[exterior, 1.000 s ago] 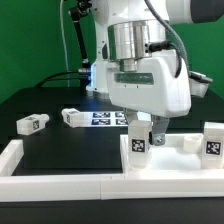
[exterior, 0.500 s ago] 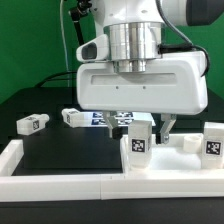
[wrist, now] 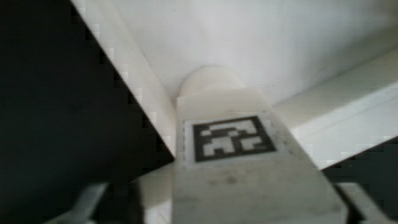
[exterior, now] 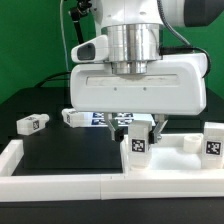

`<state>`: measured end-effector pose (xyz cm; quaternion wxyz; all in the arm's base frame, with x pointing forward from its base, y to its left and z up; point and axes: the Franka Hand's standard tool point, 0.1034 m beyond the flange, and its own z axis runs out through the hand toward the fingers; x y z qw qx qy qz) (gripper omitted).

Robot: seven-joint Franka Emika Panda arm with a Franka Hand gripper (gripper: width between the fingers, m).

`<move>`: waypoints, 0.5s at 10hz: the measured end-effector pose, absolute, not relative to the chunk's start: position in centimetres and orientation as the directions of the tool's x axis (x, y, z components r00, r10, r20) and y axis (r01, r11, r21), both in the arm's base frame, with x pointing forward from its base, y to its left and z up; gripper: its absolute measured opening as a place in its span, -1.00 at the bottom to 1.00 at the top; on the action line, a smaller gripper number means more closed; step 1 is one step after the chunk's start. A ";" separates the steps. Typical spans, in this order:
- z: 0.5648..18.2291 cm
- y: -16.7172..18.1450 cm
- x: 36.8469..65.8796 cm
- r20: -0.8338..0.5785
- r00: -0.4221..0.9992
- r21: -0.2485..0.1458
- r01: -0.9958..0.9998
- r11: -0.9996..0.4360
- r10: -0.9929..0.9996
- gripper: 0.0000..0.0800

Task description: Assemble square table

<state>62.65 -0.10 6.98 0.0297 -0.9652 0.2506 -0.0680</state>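
Observation:
The white square tabletop lies at the front on the exterior view's right. Two white tagged legs stand on it, one under my hand and one at the far right. Two more legs lie loose on the black table at the left and further back. My gripper hangs over the nearer standing leg with its jaws on either side of it. In the wrist view that leg fills the space between the fingers, and a dark gap shows on the left side only. The gripper is open.
Low white border strips run along the front and the left. The marker board lies behind my hand, partly hidden. A black stand and cables rise at the back left.
My hand has turned about its vertical axis over the standing leg, so that its wide side now faces the exterior camera. The legs and the tabletop have stayed in place.

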 end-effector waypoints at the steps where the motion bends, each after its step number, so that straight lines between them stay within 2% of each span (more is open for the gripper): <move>1: 7.0 -0.1 62.6 0.110 0.834 -0.099 -0.533 -0.841 -0.541 -0.28; 4: 6.8 -0.1 62.8 0.088 0.683 -0.116 -0.716 -0.688 -0.725 -0.28; 5: 6.8 -0.2 62.7 0.063 0.564 -0.118 -0.815 -0.568 -0.823 -0.28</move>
